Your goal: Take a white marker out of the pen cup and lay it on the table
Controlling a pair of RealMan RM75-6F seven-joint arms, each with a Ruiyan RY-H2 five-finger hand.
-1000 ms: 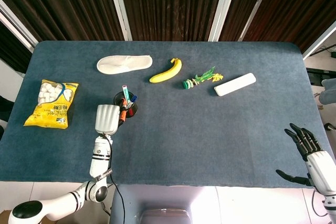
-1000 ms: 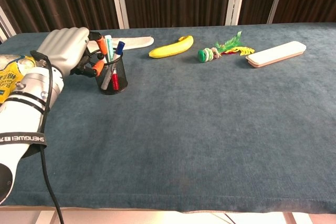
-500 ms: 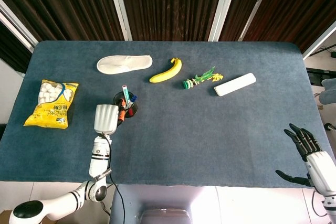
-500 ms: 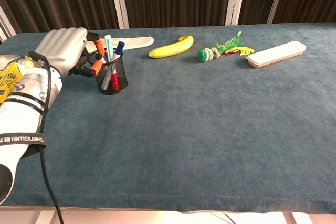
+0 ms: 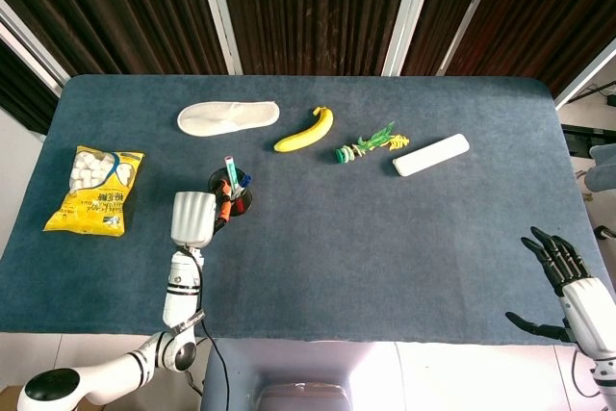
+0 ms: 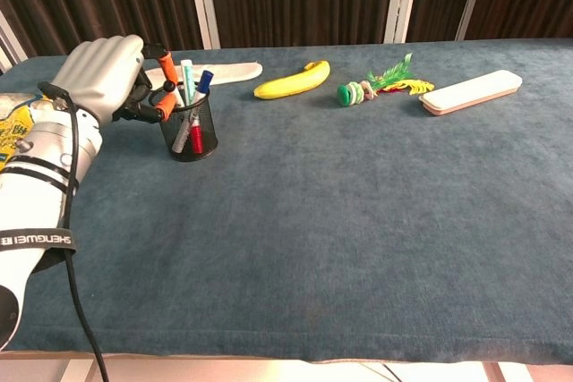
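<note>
The black mesh pen cup [image 5: 232, 193] [image 6: 190, 130] stands left of the table's middle with several markers in it. A white marker [image 5: 229, 170] [image 6: 187, 80] with a green tip sticks upright out of the cup. My left hand [image 5: 194, 218] [image 6: 100, 76] hovers just left of the cup. Its orange-tipped fingers [image 6: 165, 105] curl toward the rim, apart from the white marker, and hold nothing. My right hand [image 5: 561, 268] hangs with spread fingers off the table's front right corner, far from the cup.
A white slipper [image 5: 228, 117], a banana [image 5: 306, 130], a green toy [image 5: 366, 146] and a long white case [image 5: 430, 154] lie in a row behind the cup. A yellow snack bag [image 5: 96, 190] lies at the left edge.
My left hand has barely moved and is still at the cup's rim. The white marker still stands in the cup. The right hand has not moved.
</note>
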